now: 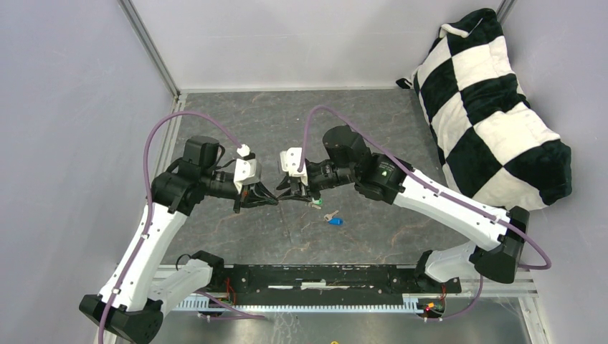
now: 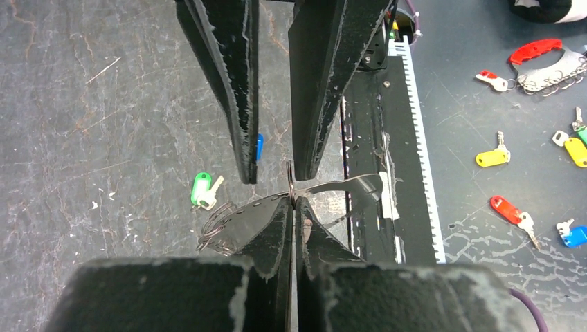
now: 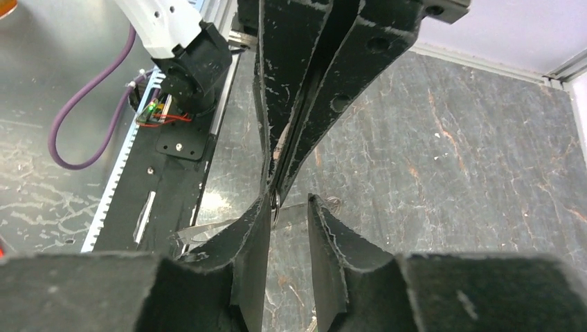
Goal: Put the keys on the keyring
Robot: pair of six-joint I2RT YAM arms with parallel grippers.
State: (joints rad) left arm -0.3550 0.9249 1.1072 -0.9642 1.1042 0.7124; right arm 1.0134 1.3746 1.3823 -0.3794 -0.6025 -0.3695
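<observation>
– Keyring (image 2: 291,181) handling?
– Probably light, thin, springy and slick. It is held edge-on over the table (image 1: 236,122), pinched tight in the left gripper (image 2: 293,207). Best hold: the rim just beside that pinch.
– Right gripper (image 3: 289,202)?
– Jaws apart around the rim, gripping nothing.
– Keys?
– Green key (image 1: 315,204) and blue key (image 1: 333,220) lie flat at five o'clock of the grippers; tiny, likely to skid. Checkered cushion (image 1: 495,107) sits at two o'clock, well apart. Only the fingers crowd each other.
</observation>
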